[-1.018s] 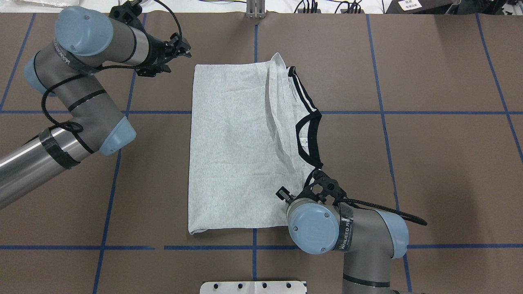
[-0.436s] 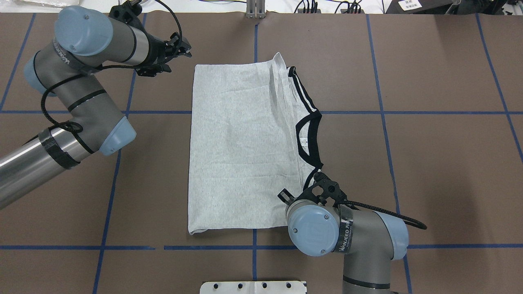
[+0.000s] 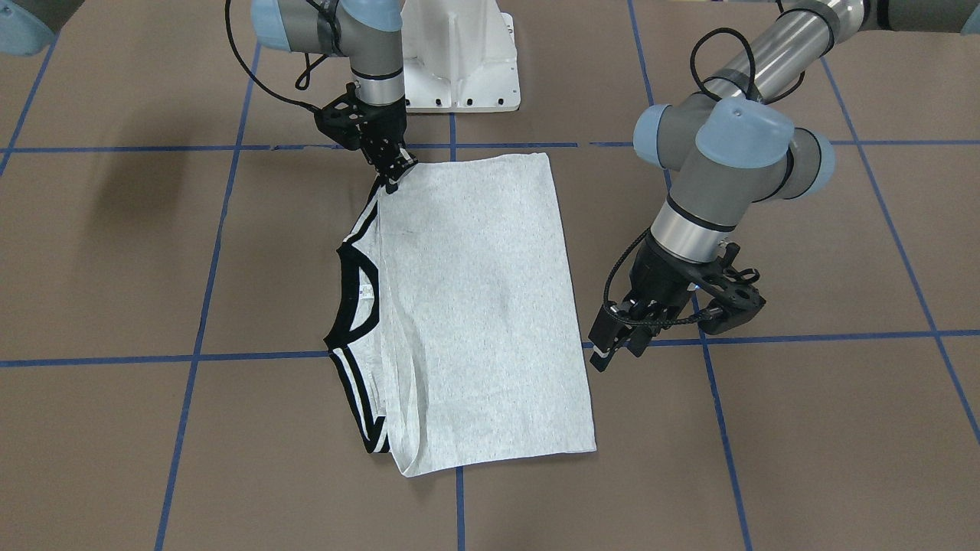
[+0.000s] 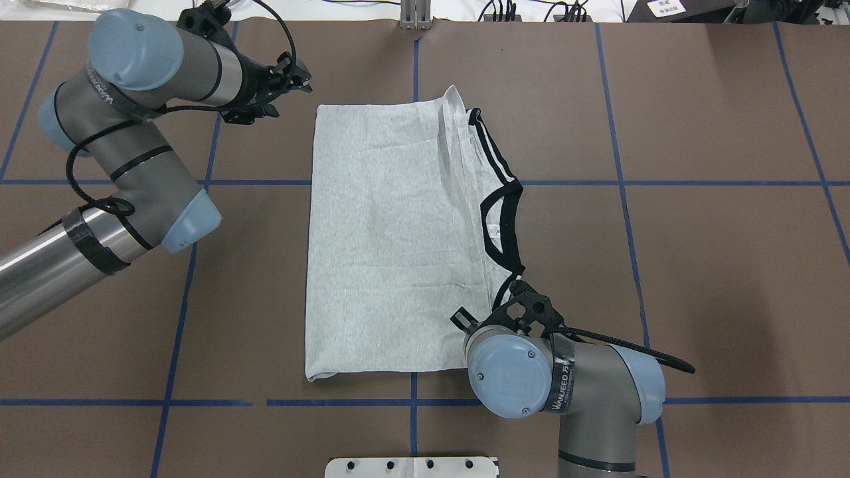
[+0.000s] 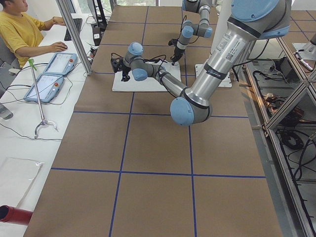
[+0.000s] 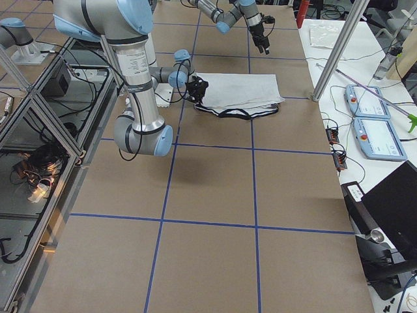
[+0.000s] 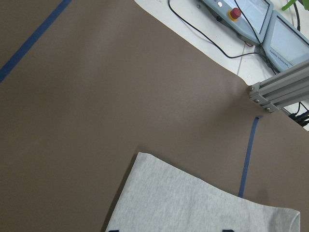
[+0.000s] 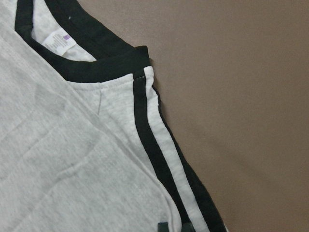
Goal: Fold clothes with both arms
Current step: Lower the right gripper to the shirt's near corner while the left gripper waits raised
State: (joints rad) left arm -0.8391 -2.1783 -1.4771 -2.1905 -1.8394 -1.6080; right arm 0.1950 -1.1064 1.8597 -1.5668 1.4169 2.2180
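The grey T-shirt (image 4: pixel 385 232) lies folded into a long rectangle on the brown table, back side up, its black collar (image 4: pixel 501 226) and black-and-white shoulder stripes (image 8: pixel 154 145) at the edge on the robot's right. My right gripper (image 3: pixel 394 174) is low at the shirt's (image 3: pixel 482 306) near shoulder corner, shut on the striped edge; the overhead view hides its tips under the wrist. My left gripper (image 4: pixel 299 78) hovers open just off the far left corner, holding nothing. The shirt's (image 7: pixel 193 208) corner shows in the left wrist view.
The white pedestal base (image 3: pixel 459 69) stands at the robot's side of the table. Blue tape lines grid the brown surface. An aluminium post (image 7: pixel 280 89) rises at the far edge. A person (image 5: pixel 19 29) sits by teach pendants (image 5: pixel 49 74) beyond the table.
The raised fold of fabric along the collar side has sunk partly. My right wrist has barely moved. The left arm has barely moved.
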